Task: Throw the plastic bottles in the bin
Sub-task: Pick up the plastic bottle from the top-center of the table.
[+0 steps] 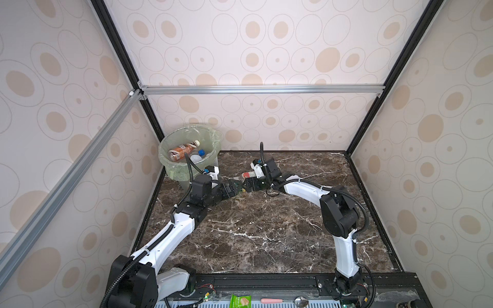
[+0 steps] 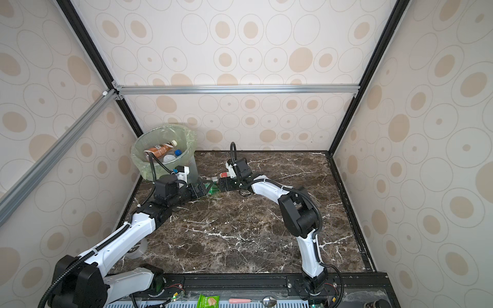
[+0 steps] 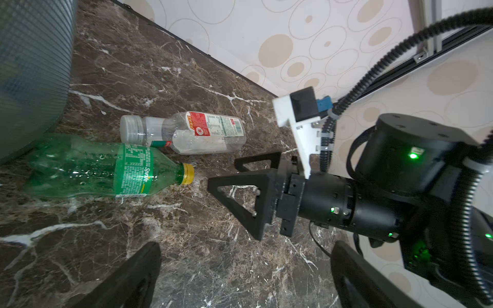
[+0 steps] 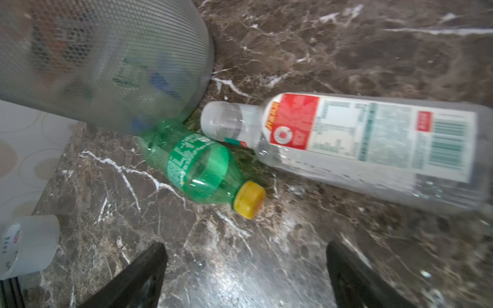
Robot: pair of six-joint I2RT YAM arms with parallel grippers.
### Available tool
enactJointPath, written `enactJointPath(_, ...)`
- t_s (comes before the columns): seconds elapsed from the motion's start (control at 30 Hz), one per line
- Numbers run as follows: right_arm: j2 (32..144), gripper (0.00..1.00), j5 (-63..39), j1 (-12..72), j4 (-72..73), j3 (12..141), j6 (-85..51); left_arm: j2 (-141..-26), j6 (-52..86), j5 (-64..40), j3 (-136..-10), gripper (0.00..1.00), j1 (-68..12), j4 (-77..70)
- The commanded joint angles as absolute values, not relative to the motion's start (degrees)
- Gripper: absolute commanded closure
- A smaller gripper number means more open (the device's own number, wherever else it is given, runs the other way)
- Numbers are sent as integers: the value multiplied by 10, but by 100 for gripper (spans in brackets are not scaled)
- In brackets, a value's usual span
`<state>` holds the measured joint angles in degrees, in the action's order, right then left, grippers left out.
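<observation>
Left wrist: green bottle (image 3: 101,166) looks light, slick, crushable; pinch its label band; your left fingers (image 3: 130,276), right fingers (image 3: 240,197) apart.

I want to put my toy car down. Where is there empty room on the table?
The table is bare between the left arm and right arm and in its far right corner. Crowded: beside the bin, where the green bottle, clear bottle, left gripper and right gripper meet.

The dark marble tabletop (image 1: 266,234) bears the bin (image 1: 173,172) at upper left. A green bottle (image 3: 88,166) and a clear bottle (image 3: 202,133) lie just beside it.
</observation>
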<state>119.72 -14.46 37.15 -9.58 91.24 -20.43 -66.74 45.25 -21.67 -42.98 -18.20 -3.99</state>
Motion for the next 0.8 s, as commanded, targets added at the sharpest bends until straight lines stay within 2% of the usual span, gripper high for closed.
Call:
enactJointPath(0.0,1218,4,-166,381,-84,944,-221,-654,484,-243,-421,1,-169,-77)
enactJointPath(0.77,1352,8,-187,421,-104,1109,-260,-584,493,-288,-334,1,-89,-75)
